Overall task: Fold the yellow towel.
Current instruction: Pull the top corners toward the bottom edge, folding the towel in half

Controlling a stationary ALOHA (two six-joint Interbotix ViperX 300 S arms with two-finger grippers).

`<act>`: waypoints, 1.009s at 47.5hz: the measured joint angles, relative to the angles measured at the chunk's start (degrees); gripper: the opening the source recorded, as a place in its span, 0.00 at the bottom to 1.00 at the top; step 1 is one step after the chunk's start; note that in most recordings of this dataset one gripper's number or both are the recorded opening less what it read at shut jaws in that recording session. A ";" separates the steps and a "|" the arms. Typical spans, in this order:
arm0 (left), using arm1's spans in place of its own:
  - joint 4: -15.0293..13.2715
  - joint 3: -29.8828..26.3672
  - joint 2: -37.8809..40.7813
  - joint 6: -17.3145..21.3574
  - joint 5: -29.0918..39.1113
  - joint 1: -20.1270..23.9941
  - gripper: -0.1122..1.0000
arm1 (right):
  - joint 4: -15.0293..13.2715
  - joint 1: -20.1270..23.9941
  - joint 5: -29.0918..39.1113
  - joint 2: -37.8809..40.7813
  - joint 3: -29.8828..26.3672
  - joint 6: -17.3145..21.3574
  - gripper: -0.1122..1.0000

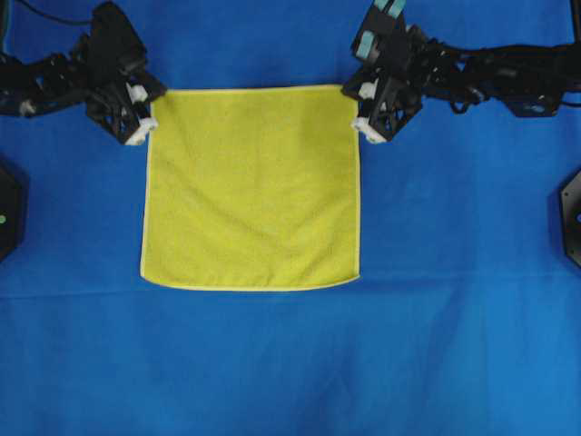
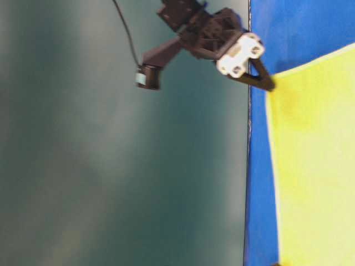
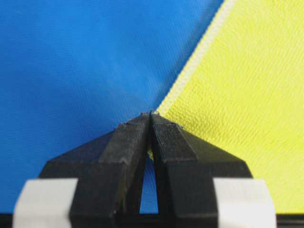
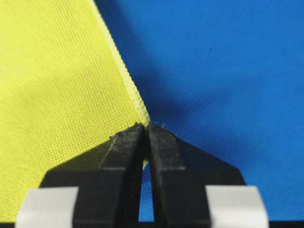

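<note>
The blue cloth [image 1: 454,345] is covering the whole surface, the yellow towel [image 1: 252,186] is lying flat at its middle, and the left gripper [image 1: 147,118] and right gripper [image 1: 361,107] are pinching the towel's two far corners, fingers closed tight.

Both arms reach in from the far corners of the overhead view, one from the left and one from the right, each angled inward and toward the far side. The left end effector [image 1: 143,116] has its two black fingers [image 3: 135,142] pressed together at the tips, pinching a far corner of the yellow towel [image 1: 252,191]. The right end effector [image 1: 363,109] mirrors it, fingers [image 4: 164,152] closed tip to tip on the opposite far corner's hem. Both wrists tilt downward, white finger mounts showing.
</note>
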 measured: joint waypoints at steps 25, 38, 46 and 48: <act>-0.09 -0.44 -6.15 1.41 3.96 -3.78 0.12 | 0.09 0.88 0.18 -2.90 1.76 0.18 0.13; -0.09 1.41 -12.13 0.44 11.25 -12.66 0.12 | 0.97 7.73 2.02 -5.71 3.08 0.26 0.13; -0.26 2.81 -14.59 0.00 15.29 -21.27 0.12 | 2.46 13.54 5.27 -6.42 3.52 1.49 0.13; -0.26 3.16 -14.77 -0.97 15.91 -23.73 0.12 | 2.90 15.21 6.15 -6.42 3.60 2.29 0.13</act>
